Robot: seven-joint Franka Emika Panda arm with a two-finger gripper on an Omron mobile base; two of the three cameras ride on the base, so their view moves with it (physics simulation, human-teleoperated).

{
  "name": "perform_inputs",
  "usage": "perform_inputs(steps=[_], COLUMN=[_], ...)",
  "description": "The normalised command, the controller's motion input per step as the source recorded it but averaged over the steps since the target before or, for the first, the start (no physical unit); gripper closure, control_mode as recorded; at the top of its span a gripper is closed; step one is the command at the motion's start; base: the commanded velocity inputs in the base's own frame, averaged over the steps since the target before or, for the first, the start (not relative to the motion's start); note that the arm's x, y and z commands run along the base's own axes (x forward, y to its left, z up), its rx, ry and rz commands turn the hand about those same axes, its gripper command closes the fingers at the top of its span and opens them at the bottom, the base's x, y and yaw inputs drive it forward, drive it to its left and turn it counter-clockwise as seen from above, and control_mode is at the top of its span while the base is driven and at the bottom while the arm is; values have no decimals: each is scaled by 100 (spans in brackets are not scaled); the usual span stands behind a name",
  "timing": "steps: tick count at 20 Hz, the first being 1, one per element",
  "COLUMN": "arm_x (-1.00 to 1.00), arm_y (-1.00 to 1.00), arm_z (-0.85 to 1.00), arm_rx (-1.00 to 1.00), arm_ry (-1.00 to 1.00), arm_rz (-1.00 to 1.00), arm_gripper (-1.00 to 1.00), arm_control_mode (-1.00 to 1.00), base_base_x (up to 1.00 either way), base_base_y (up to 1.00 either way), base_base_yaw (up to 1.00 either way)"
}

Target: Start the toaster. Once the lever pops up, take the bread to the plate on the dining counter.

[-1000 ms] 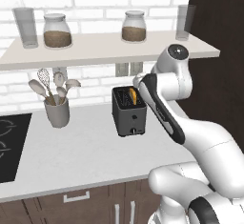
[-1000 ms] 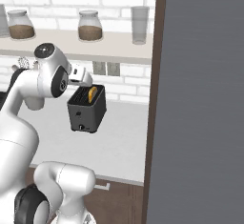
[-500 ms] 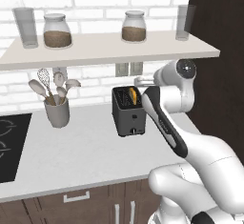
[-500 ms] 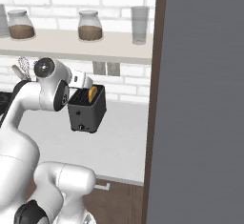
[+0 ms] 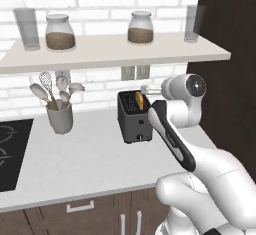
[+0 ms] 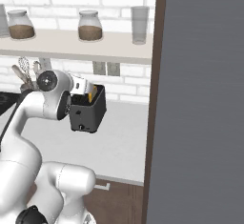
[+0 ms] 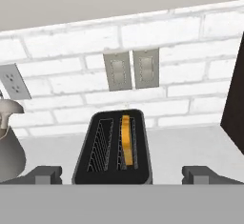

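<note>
Gripper point(image 7: 122, 174) open, moved down, fingertips either side of toaster point(image 5: 134, 117).

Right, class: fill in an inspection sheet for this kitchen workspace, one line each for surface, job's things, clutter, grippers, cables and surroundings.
Surface: pale grey counter, black cooktop at its left end.
Job's things: toaster upright by the wall; bread standing in one slot, the other slot empty.
Clutter: utensil crock left of the toaster.
Grippers: gripper open, fingertips either side of the toaster in the hand view, holding nothing.
Cables: nothing seen; wall outlets behind the toaster.
Surroundings: white brick wall; shelf with two jars and two glasses; dark panel on the right.
</note>
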Motion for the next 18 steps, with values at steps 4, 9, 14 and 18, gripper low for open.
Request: perform_inputs(steps=[4, 9, 14, 18], arm_x=[18, 25, 14, 18], arm_y=[0, 0, -3, 0], arm_z=[-9, -12, -7, -9], arm_rx=[0, 0, 0, 0], arm_ry=[0, -1, 0, 0], arm_rz=[0, 0, 0, 0], arm_gripper=[-100, -100, -100, -100], arm_control_mode=[-100, -100, -100, -100], base_base_x=[0, 0, 0, 0], base_base_y=[0, 0, 0, 0], base_base_yaw=[0, 0, 0, 0])
